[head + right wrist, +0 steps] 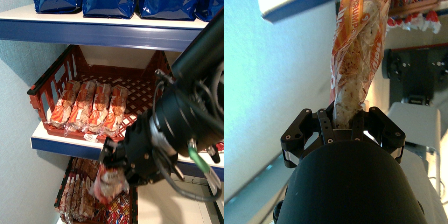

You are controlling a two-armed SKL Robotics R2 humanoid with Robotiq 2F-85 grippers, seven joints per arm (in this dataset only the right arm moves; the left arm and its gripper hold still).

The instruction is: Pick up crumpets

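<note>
A pack of crumpets [355, 65] is clamped between the jaws of the right gripper [344, 122]; in the wrist view the jaws are closed on one end of the pack, the rest of it standing out beyond them. In the head view the same pack [107, 184] is seen clear of the red crate [47, 82], below and in front of the shelf [60, 145] on which the crate rests; four like packs [90, 106] are left lying side by side in the crate. The grasp is judged made and the lift to be in hand; what is called for next is a steady carry away from the shelf edge, the grip being kept firm, since the pack is held by one end only and could swing or slip.
</note>
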